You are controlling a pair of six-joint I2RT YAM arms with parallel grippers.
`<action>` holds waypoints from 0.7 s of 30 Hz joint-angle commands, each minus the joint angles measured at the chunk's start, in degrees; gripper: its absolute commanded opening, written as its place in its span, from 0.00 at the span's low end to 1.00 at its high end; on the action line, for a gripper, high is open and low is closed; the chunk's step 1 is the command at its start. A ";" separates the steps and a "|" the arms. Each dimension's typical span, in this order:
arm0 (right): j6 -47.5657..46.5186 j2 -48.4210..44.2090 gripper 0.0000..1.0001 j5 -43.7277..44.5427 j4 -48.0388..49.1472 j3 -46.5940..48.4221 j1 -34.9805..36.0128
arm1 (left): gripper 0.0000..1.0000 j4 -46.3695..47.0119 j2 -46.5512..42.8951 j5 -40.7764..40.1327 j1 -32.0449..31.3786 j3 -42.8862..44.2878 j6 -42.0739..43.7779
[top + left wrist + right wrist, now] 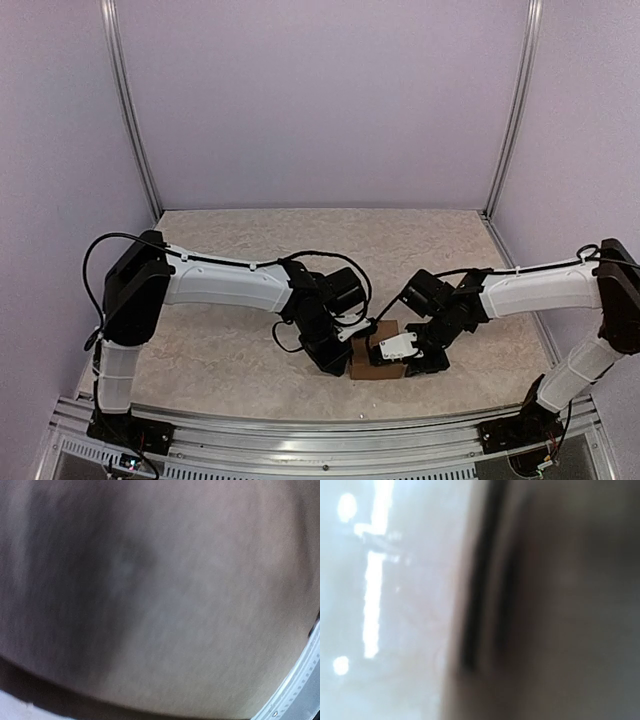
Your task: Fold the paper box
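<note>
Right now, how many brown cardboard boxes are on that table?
1. The small brown cardboard box sits near the beige table's front edge, between the left pincer and the right pincer; another could be hidden beneath them.

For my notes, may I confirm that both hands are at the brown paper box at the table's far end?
Not quite: the top view shows the paper box near the front edge of the table, not its far end. The left hand and right hand are indeed both at it.

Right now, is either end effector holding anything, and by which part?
Cannot be told. The paper box sits between the left end effector, at its left side, and the right end effector, over its top right, but the contact is hidden.
</note>
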 commanded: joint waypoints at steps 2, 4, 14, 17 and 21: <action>-2.22 -2.54 0.29 -1.30 2.11 0.06 -0.98 | 0.10 1.90 -7.55 -1.71 2.78 -5.60 1.97; -3.14 -2.05 0.29 -1.12 2.15 0.74 -1.92 | 0.10 1.49 -8.21 -3.12 4.46 -5.50 3.50; -7.14 5.73 0.29 -0.19 4.10 6.00 -6.07 | 0.08 4.32 -2.13 -1.06 10.33 1.99 12.34; -7.20 7.66 0.29 -0.55 4.67 6.97 -6.08 | 0.08 4.34 1.03 1.20 10.08 6.16 12.85; -6.78 8.79 0.29 -1.35 4.99 7.64 -6.08 | 0.08 2.37 5.08 3.38 8.38 11.85 13.40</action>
